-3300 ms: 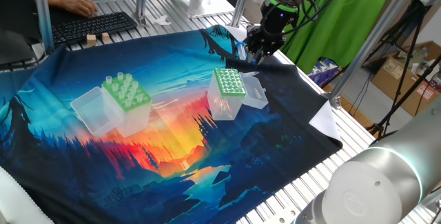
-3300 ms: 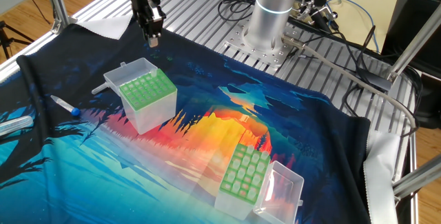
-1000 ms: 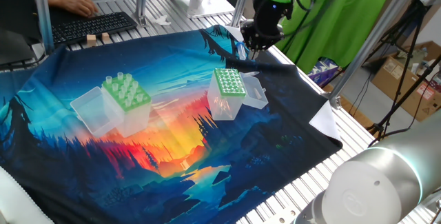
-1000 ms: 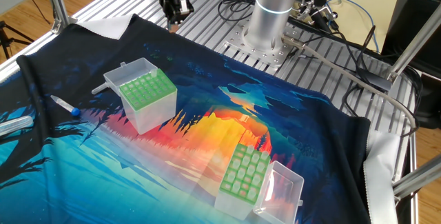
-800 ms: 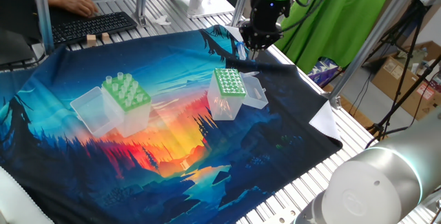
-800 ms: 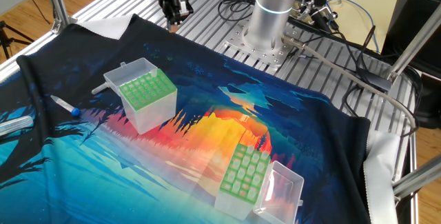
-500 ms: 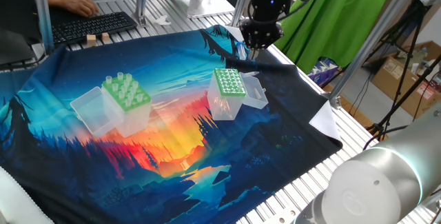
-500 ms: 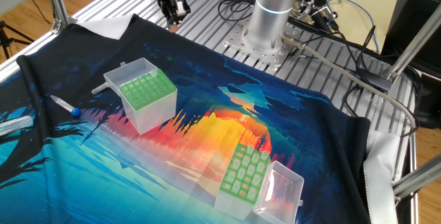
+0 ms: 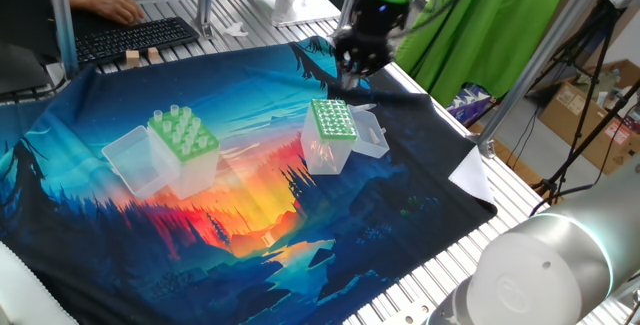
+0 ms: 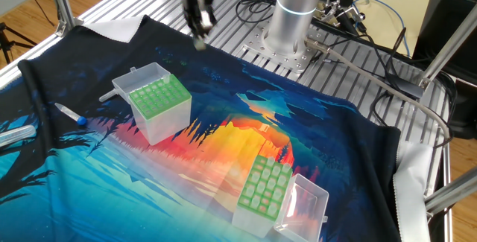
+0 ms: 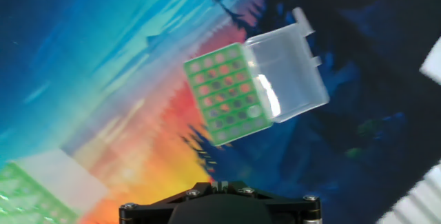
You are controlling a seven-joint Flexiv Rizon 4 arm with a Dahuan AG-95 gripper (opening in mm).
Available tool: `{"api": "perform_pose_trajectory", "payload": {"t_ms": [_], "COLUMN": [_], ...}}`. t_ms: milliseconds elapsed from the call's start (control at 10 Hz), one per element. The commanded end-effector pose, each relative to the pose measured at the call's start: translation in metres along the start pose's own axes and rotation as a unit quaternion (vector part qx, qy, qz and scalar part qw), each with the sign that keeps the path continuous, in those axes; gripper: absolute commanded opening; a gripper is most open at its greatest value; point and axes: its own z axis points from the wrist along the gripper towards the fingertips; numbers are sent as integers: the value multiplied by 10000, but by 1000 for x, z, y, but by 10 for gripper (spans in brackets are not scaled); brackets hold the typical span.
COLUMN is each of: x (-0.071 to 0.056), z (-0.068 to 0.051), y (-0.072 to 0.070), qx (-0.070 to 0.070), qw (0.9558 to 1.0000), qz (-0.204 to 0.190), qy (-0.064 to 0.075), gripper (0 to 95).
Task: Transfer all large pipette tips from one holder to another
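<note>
The hand (image 9: pixel 347 77) hung closed and empty, blurred, above the far edge of the colourful cloth (image 9: pixel 250 195) on the desk. The large pipette tips (image 9: pixel 178 125) stood upright in the light-green holder (image 9: pixel 185 150) at left; the darker-green holder (image 9: pixel 330 135), lid open, stood right of it, near the hand.

cloth (image 9: pixel 250 195): blue, orange sunset forest print
holder plates (image 9: pixel 331 120): green, dotted with holes
backdrop (image 9: pixel 490 15): green
keyboard (image 9: pixel 135 37): black
</note>
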Motion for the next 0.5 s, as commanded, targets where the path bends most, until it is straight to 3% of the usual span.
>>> {"api": "perform_pose_trajectory", "payload": {"t_ms": [100,200,300,500], "x": [8,11,9,7], "z": [14,16,14,13], "y": [38,48,51,54], "qx": [31,42,-24,41], "qw": [9996,9993,9992,9994], "qz": [294,384,397,329], "qy": [28,-7,91,35], "gripper": [0,0,0,0]}}
